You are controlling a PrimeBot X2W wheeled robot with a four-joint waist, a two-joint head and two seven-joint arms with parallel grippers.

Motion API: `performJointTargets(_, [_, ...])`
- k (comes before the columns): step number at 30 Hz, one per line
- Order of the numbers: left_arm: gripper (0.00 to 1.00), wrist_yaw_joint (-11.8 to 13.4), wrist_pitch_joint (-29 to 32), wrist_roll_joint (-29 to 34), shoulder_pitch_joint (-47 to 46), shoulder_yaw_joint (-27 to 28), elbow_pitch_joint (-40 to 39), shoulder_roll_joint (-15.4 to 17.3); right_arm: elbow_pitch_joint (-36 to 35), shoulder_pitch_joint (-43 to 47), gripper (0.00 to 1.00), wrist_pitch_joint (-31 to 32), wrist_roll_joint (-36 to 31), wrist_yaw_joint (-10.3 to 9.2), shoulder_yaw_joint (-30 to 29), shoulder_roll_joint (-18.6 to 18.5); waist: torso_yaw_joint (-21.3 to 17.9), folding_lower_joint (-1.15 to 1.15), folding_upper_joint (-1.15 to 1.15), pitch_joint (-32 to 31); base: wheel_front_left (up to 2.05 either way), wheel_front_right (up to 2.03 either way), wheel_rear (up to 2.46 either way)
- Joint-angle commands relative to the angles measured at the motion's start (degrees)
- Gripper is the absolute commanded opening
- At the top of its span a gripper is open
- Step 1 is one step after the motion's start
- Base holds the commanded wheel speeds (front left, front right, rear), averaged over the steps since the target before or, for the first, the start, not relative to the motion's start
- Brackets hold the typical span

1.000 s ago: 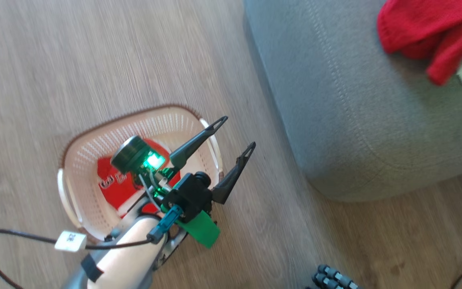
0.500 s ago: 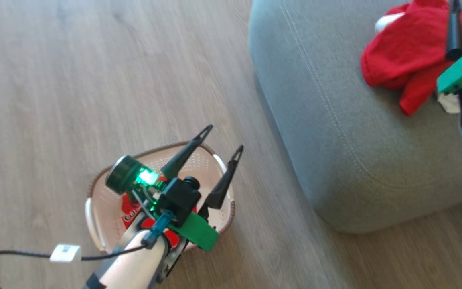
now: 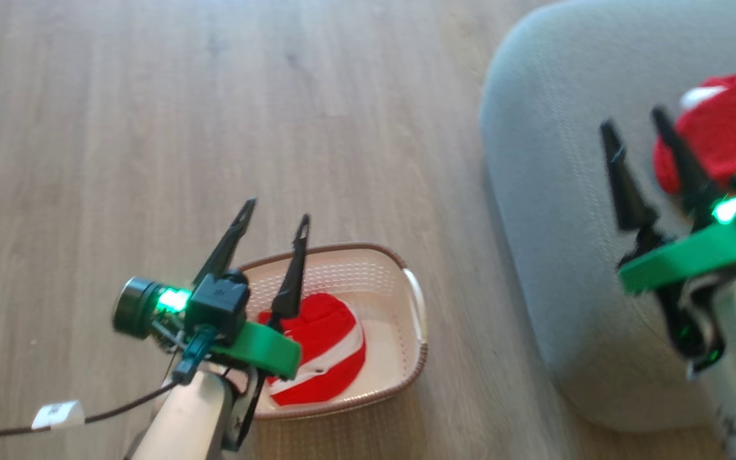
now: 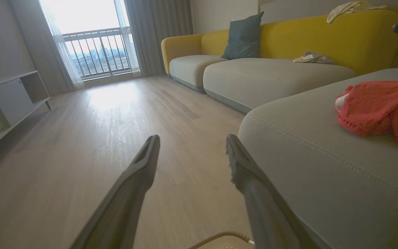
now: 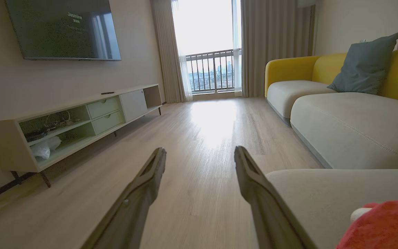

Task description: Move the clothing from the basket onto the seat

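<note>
In the cream perforated plastic basket [image 3: 414,358] a red white-striped garment [image 3: 326,345] is seen — left gripper [image 3: 278,209] and right gripper [image 3: 631,117] are held with jaws released, presumably readied for it.

Cream perforated plastic basket [image 3: 355,271] on wood-plank floor [image 3: 151,128], left of grey fabric seat cushion [image 3: 553,191].
Red white-striped garment [image 3: 329,358] in the basket; second red soft garment [image 3: 732,140] on the cushion.

The word "Jasmine" is showing in pale letters on the dark wall television [image 5: 64,29], at about eleven o'clock in the right wrist view; the smaller line beneath it is blurring beyond reading.
</note>
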Motion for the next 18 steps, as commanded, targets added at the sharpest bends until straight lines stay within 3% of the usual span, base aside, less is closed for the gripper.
performJointTargets(1, [1.00,0.99,-0.28,0.56,-0.50,2.94,-1.37,-0.21,-2.38,1.05,1.00,-0.53,-0.80,-0.01,0.84,0.35,2.37,0.01,0.00,-1.18,0.00,0.00,0.00])
performJointTargets(5, [1.00,3.00,-0.28,-0.31,0.85,6.60,-1.08,-1.06,-2.99,5.34,1.00,-0.53,-2.94,-0.01,1.41,2.24,4.78,0.01,0.00,-1.97,0.00,0.00,0.00])
performJointTargets(10, [1.00,2.65,-0.28,-1.23,2.64,8.66,-0.67,-1.69,-3.01,9.74,1.00,-0.53,-4.43,-0.01,-0.48,6.29,7.06,0.01,0.00,-3.13,0.00,0.00,0.00])
performJointTargets(18, [1.00,4.10,-0.28,-0.36,5.13,9.76,0.01,-1.95,-3.22,15.77,1.00,-0.53,-8.19,-0.01,-4.76,11.75,8.51,0.01,0.00,-3.92,0.00,0.00,0.00])
